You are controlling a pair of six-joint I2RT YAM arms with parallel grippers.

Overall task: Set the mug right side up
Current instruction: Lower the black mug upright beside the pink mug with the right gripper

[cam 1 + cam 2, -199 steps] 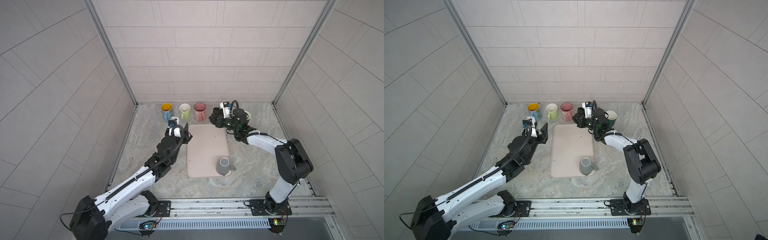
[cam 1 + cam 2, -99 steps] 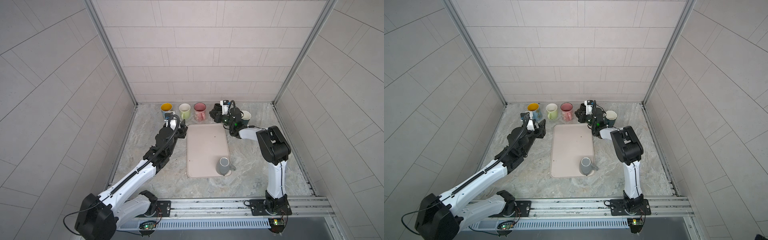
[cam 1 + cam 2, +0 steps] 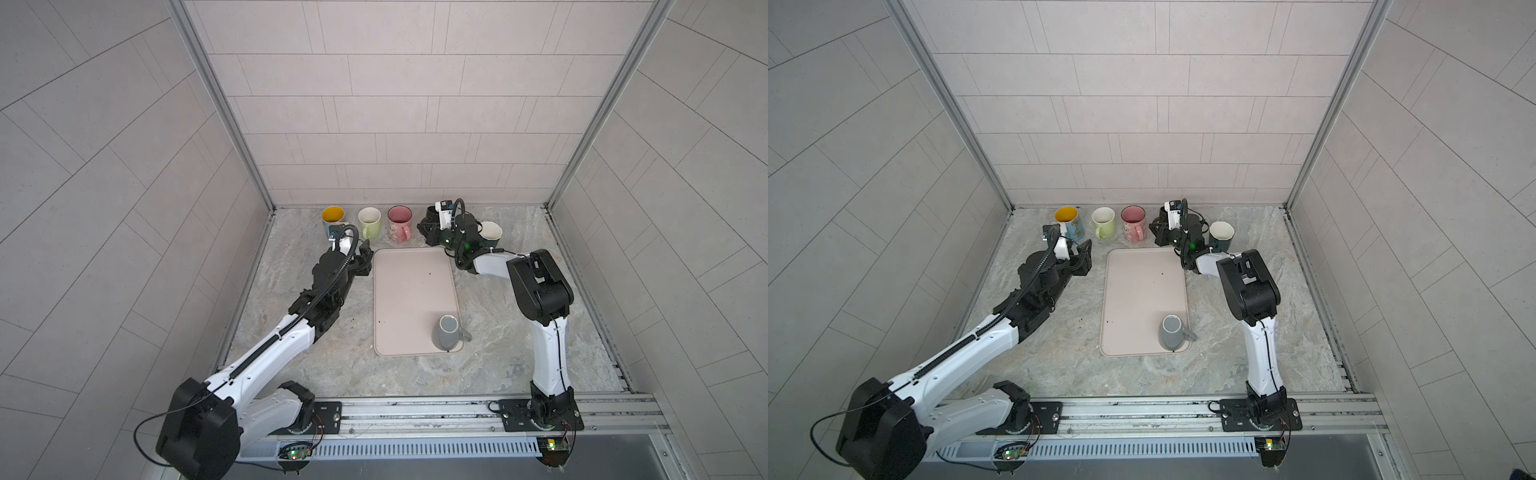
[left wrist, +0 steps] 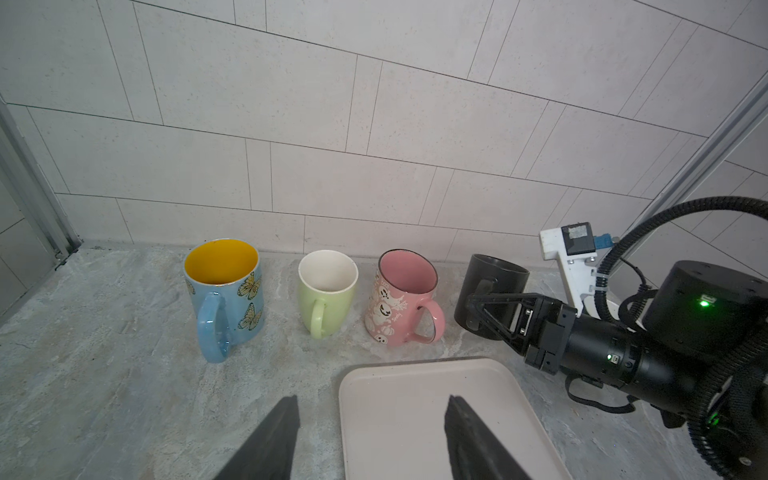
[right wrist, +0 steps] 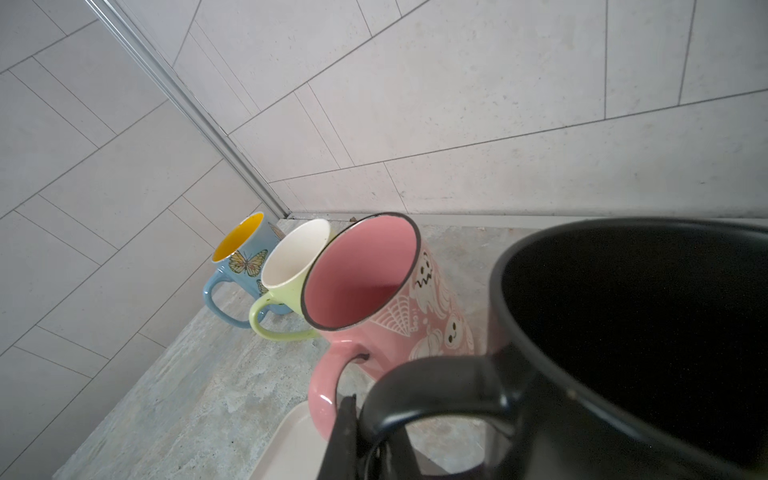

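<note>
So the right gripper [image 4: 473, 309] is clamped on the handle of the black mug [image 4: 505, 278], which is mouth-up in the far row, just right of the pink mug [image 4: 395, 307]. The left gripper [image 4: 372, 401] is partly open and empty at the far left corner of the tray [image 3: 411, 291]. The grey mug [image 3: 446, 338] is upside down on the tray's near right corner.

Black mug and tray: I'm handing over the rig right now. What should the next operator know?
Right gripper: shut on the handle of the black mug, which is upright in the back row.
Left gripper: open, empty, by the far corner of the tray.
Done: blue mug, green mug, pink mug and a dark mug stand upright in that row.
Left: release the black mug; the grey mug on the tray looks upside down and needs turning.
</note>
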